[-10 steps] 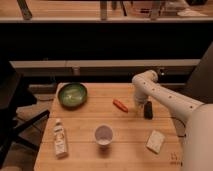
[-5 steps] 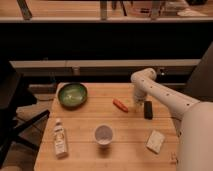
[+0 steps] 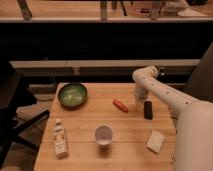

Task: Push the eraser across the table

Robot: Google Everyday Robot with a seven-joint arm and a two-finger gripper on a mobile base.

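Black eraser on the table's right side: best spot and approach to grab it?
Pinch the eraser mid-length across its narrow width, from above: it lies flat on the table, low and oblong. The gripper, shut, hangs beside it, between it and the orange piece, so it would likely need lifting and opening first.

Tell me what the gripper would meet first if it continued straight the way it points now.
The gripper points downward, so probably the table, at the bare spot between the orange piece and the eraser; depth is unclear.
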